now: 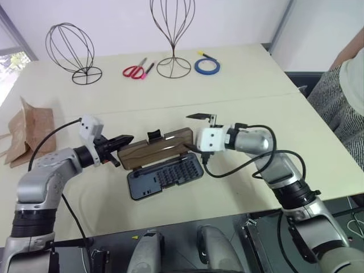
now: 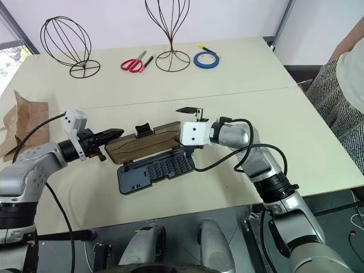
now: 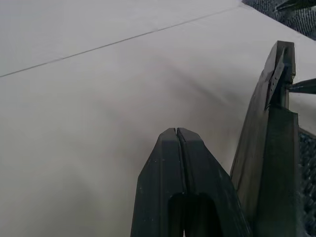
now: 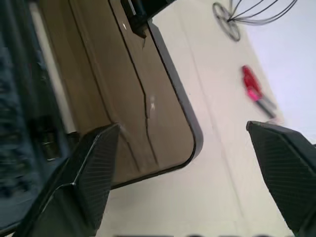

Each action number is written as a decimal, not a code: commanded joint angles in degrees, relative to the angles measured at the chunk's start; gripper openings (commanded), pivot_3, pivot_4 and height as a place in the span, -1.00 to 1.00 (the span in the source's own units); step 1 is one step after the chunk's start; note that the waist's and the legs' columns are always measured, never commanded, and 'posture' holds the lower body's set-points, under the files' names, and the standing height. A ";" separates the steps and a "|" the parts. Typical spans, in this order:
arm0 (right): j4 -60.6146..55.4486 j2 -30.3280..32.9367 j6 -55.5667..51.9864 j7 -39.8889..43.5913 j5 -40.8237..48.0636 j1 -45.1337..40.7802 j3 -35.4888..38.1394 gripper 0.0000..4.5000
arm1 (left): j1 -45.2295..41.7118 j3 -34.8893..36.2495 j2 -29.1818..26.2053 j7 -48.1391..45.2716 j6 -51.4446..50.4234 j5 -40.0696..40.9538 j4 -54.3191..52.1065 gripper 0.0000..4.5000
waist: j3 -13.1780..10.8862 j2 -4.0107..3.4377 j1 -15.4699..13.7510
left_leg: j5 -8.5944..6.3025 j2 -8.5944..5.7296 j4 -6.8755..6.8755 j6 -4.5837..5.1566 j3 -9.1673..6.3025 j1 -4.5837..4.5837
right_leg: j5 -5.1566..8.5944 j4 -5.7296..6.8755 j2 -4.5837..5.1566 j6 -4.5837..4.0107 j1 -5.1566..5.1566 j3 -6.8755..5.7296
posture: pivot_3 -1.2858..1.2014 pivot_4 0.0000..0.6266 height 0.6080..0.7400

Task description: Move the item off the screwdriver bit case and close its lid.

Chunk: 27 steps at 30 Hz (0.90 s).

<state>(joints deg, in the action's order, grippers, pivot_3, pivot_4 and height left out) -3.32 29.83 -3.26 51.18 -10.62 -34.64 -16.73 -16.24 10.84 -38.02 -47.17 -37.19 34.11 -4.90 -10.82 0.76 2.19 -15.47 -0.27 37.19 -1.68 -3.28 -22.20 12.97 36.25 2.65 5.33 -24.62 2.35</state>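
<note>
Silver-grey arms, white wrist blocks, black cables — each tool (image 1: 120,140) black, two-fingered.

The raised lid (image 1: 154,149) stands between the left gripper (image 1: 126,139), at its left end, and the right gripper (image 1: 200,132), at its right end. Bare table (image 1: 239,96) lies behind it; the paper bag (image 1: 28,129) sits well off left.

Cream table (image 1: 239,91) all round. Dark grey case (image 1: 165,177), its lid (image 1: 153,151) a smoky see-through brown with a black latch tab (image 1: 153,136). Brown paper bag (image 1: 28,131) off at the left edge. Red-handled scissors (image 1: 135,71), a blue tape roll (image 1: 207,66), two black wire stands (image 1: 71,48).
</note>
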 commanded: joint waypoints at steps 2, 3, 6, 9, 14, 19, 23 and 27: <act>-6.96 4.88 -14.00 7.40 10.03 -1.08 6.64 0.96 | 1.63 0.78 -0.81 -0.25 -0.90 1.37 -5.56 -1.00 | 0.00 0.00 -0.19 | 0.00 0.00 0.02 0.00 0.00 -0.01 | 0.00 -0.01 0.03 0.00 0.01 0.00 | 0.03 -0.52 1.00; -7.39 5.75 -15.38 7.88 10.76 -1.00 7.02 0.96 | 2.35 1.07 -1.13 -0.39 -1.59 2.01 -6.73 -1.00 | 0.00 0.01 -0.18 | 0.00 0.00 0.02 0.00 0.00 -0.01 | 0.00 -0.01 0.04 0.00 0.01 0.00 | 0.03 -0.52 1.00; -7.71 8.23 -16.48 8.85 11.56 0.12 7.68 0.96 | 5.43 2.41 -2.28 -0.53 -3.73 3.79 -10.90 -1.00 | 0.00 0.00 0.14 | -0.01 0.02 0.01 0.01 0.00 0.00 | 0.00 -0.01 0.00 -0.01 0.01 0.00 | 0.03 -0.52 1.00; -7.20 10.90 -16.69 9.55 12.06 1.57 8.28 0.96 | 9.69 4.64 -3.91 -0.39 -6.40 6.44 -16.28 -1.00 | 0.00 0.01 0.25 | -0.01 0.04 -0.02 0.01 0.01 0.00 | 0.01 -0.01 -0.01 -0.01 0.00 0.00 | 0.03 -0.52 1.00; -6.69 12.70 -17.71 8.64 13.13 2.82 9.50 0.96 | 17.32 9.40 -6.39 0.20 -11.32 12.07 -24.46 -1.00 | 0.00 0.01 0.26 | -0.01 0.04 0.00 0.01 0.03 0.00 | 0.02 -0.02 0.00 -0.02 0.00 0.01 | 0.03 -0.52 1.00; -8.11 10.95 -20.81 6.56 14.67 3.23 9.79 0.96 | 21.62 11.63 -8.06 0.34 -13.05 14.68 -27.13 -1.00 | 0.00 0.01 -0.02 | -0.01 0.05 0.01 0.01 0.01 0.01 | 0.07 -0.02 -0.02 -0.11 0.02 0.00 | 0.03 -0.52 1.00; -10.08 9.99 -23.71 5.94 16.35 3.16 9.35 0.96 | 20.69 10.56 -8.39 0.50 -12.97 14.80 -26.43 -1.00 | 0.00 0.01 -0.14 | -0.01 0.03 0.03 0.01 0.03 0.00 | 0.12 -0.02 -0.01 -0.19 0.02 0.01 | 0.03 -0.52 1.00; -11.39 8.99 -26.66 5.89 18.32 2.27 9.00 0.96 | 15.61 7.79 -8.10 0.52 -11.24 12.65 -22.84 -1.00 | 0.00 0.01 -0.36 | 0.00 0.02 0.04 0.01 0.02 0.00 | 0.11 -0.02 -0.02 -0.18 0.03 0.00 | 0.03 -0.52 1.00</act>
<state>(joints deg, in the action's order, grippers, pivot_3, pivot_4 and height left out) -12.26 39.26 -29.02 57.32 6.14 -31.08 -8.37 0.73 19.16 -45.62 -46.53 -49.93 47.61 -28.23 -10.82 0.77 1.83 -15.47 -0.26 37.23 -1.67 -3.26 -22.19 13.08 36.22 2.62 5.15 -24.59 2.35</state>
